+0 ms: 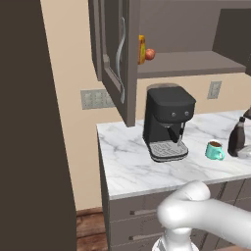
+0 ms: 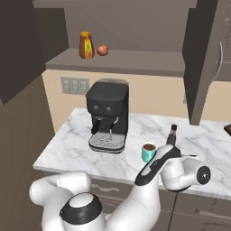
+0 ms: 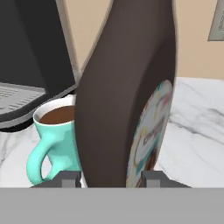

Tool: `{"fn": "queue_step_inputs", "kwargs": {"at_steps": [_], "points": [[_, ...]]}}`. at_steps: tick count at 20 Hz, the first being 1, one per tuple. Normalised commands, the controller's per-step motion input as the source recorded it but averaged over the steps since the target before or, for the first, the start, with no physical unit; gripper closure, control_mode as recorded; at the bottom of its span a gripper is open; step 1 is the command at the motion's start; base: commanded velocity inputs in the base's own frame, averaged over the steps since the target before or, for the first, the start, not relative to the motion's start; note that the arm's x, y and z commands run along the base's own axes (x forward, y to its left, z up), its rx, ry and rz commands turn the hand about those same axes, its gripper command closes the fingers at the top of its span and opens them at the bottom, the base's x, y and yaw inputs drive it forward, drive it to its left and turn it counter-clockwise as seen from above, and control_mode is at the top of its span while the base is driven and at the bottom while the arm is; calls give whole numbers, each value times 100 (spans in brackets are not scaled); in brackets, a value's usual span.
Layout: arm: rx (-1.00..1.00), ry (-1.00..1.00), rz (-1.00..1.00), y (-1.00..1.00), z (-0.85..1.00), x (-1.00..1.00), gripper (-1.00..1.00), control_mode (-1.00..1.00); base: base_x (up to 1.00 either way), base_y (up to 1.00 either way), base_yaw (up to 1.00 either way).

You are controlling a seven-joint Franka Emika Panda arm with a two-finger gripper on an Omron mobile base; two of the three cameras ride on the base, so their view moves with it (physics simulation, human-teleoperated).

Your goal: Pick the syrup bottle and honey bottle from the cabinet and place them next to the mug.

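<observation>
Just beyond the two dark finger tips, the syrup bottle [image 3: 127,87] fills the hand view with its long axis upright, neck toward the top and label turned to the right; the jaws are open and do not grip it. Just beside it on the white marble table [image 1: 127,157] stands the teal mug [image 3: 54,135], handle to the left in the hand view, with the black coffee machine [image 1: 166,122] farther along. Up on the cabinet [image 2: 135,61] shelf, the honey bottle [image 2: 85,45] stands upright next to a small red ball [image 2: 103,49].
</observation>
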Motion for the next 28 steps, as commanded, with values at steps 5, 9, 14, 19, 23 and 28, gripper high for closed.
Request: {"fn": "queue_step_inputs", "kwargs": {"at_steps": [5,9,14,19,23,28], "points": [[0,0,0,-2,-13,25,100,-100,0,0,0],[0,0,0,-2,0,28,100,-100,0,0,0],[0,0,0,-17,0,28,100,-100,0,0,0],[0,0,0,-11,-21,4,100,-100,0,0,0],[0,0,0,-1,-35,0,100,-100,0,0,0],[0,0,0,0,-20,0,100,-100,0,0,0]]}}
